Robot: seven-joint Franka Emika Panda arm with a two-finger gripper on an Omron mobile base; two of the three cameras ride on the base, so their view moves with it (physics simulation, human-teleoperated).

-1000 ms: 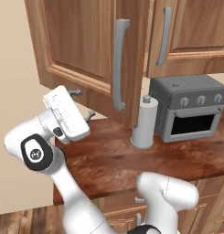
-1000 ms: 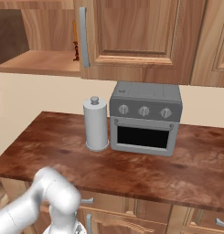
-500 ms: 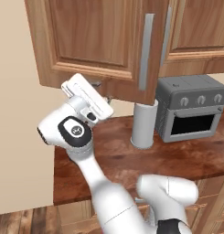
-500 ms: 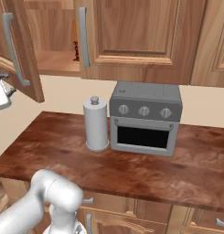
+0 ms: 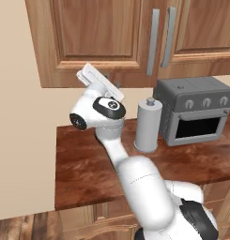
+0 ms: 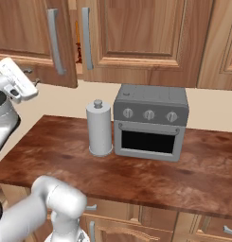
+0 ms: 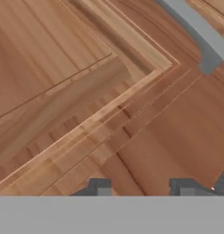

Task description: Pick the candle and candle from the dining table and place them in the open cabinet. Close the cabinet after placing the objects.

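Wood door: cabinet [image 7: 63,82] panel just ahead of gripper [image 7: 143,187], bar handle [image 7: 195,32] at upper right in hand view.
Gripper: tips apart, nothing between.
Gap: candle [image 6: 78,45] visible at door edge.
Surface [image 6: 51,151]: open below gripper.

Candle [image 6: 78,46] probably inside cabinet [image 6: 136,38].

Medium-brown panelled cabinet door [image 5: 95,40] with long grey bar handle [image 5: 153,42], wide open a second ago, now swung almost shut; narrow gap left in right base view, orange taper candle [image 6: 78,41] visible through it. White arm's two-finger gripper [image 7: 143,185] moved up and rightward, now against door's lower panel, fingers drawn closer together.
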